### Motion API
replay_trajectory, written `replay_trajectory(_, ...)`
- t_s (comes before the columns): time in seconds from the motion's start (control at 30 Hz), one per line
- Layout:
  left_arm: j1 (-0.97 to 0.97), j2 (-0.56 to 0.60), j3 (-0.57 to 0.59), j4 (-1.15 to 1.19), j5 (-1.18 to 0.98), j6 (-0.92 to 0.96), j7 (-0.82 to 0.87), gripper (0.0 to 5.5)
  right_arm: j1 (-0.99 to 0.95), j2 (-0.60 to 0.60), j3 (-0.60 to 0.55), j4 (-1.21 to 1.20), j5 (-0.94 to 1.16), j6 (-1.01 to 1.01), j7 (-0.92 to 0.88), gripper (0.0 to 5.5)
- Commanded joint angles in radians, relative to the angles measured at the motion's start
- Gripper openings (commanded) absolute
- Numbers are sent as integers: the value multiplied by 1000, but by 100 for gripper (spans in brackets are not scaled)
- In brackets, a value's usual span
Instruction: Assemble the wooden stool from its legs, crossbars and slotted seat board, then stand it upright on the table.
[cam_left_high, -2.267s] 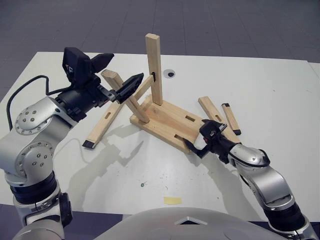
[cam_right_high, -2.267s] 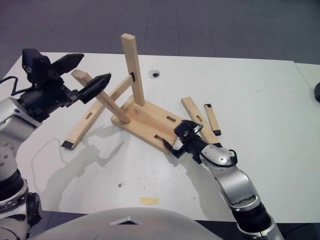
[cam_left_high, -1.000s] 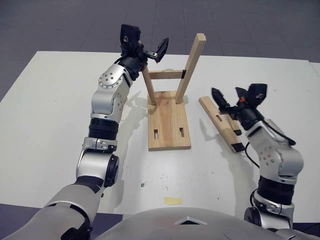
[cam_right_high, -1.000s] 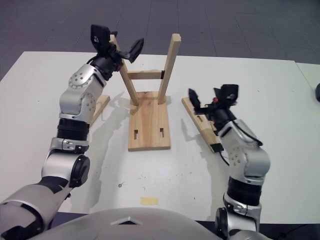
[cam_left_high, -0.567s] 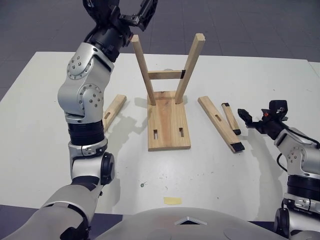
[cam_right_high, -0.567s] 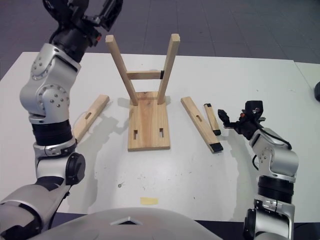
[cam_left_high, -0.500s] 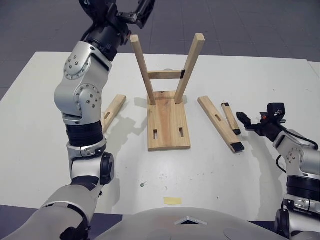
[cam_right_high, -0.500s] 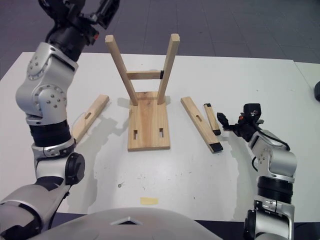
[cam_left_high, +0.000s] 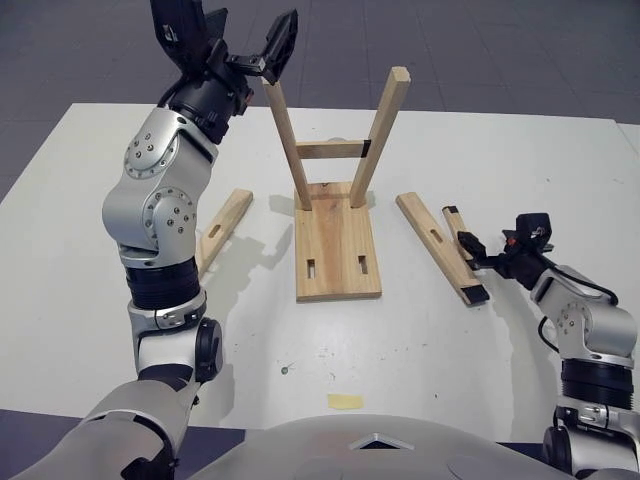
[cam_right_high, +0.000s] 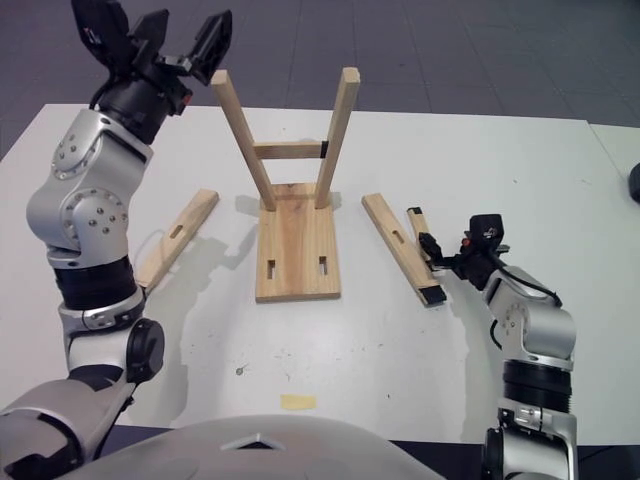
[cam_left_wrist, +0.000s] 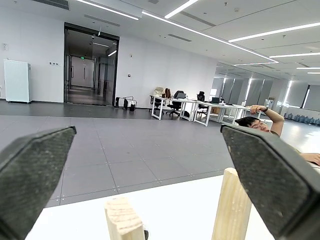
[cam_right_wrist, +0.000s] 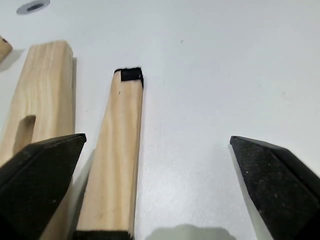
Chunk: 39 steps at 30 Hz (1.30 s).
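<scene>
On the table (cam_left_high: 520, 150), seat board (cam_left_high: 338, 258), two legs (cam_left_high: 381, 135) upright, crossbar (cam_left_high: 456, 226) loose.

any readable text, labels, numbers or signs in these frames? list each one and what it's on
Nothing legible in any view.
Green sign above the doorway: too small to read.
Yellow note on the table: no writing visible.
Seat board and loose leg: no print visible.
</scene>
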Motion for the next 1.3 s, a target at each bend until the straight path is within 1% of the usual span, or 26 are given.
replay_trajectory(0.03, 26, 14, -13, 6, 24, 12, 6, 540, 46, -25, 70, -3, -49, 57, -1, 538)
replay_trajectory(0.07, 36, 16, -18, 1, 29, 15, 4, 540, 49, -22, 66, -6, -53, 60, -10, 517)
replay_trajectory(0.13, 49, 14, -21, -4, 32, 20, 2, 540, 48, -18, 60, -11, -53, 65, -18, 504)
replay_trajectory(0.27, 64, 13, -24, -10, 41, 20, 9, 540, 43, 8, 36, -26, -20, 133, -31, 437)
replay_trajectory(0.33, 71, 11, -26, -17, 42, 25, 13, 540, 67, -25, 81, -24, -46, 131, -7, 410)
replay_trajectory(0.4, 76, 11, -27, -18, 44, 24, 13, 540, 107, -85, 155, -18, -104, 91, 28, 374)
replay_trajectory(0.43, 78, 12, -28, -16, 46, 23, 11, 540, 117, -96, 169, -17, -115, 83, 37, 362)
replay_trajectory(0.73, 93, 10, -37, -18, 68, 15, 24, 540, 122, -71, 168, -14, -93, 89, 39, 230)
replay_trajectory(0.87, 89, 16, -23, -18, 74, 10, 29, 540, 127, -60, 172, -18, -92, 88, 34, 175)
replay_trajectory(0.9, 85, 18, -18, -17, 75, 9, 30, 540, 128, -58, 172, -18, -92, 87, 32, 154)
replay_trajectory(0.97, 73, 23, -6, -13, 76, 5, 34, 540, 126, -52, 169, -14, -94, 82, 25, 132)
replay_trajectory(1.1, 52, 43, 11, -6, 80, -3, 31, 540, 110, -37, 162, -7, -100, 59, 6, 130)
replay_trajectory(1.17, 37, 72, 39, -5, 70, -1, 25, 540, 85, -22, 138, 3, -109, 10, -22, 130)
replay_trajectory(1.3, -10, 94, 102, -28, -22, 42, -1, 540, -15, 56, 43, 8, -149, -253, -165, 130)
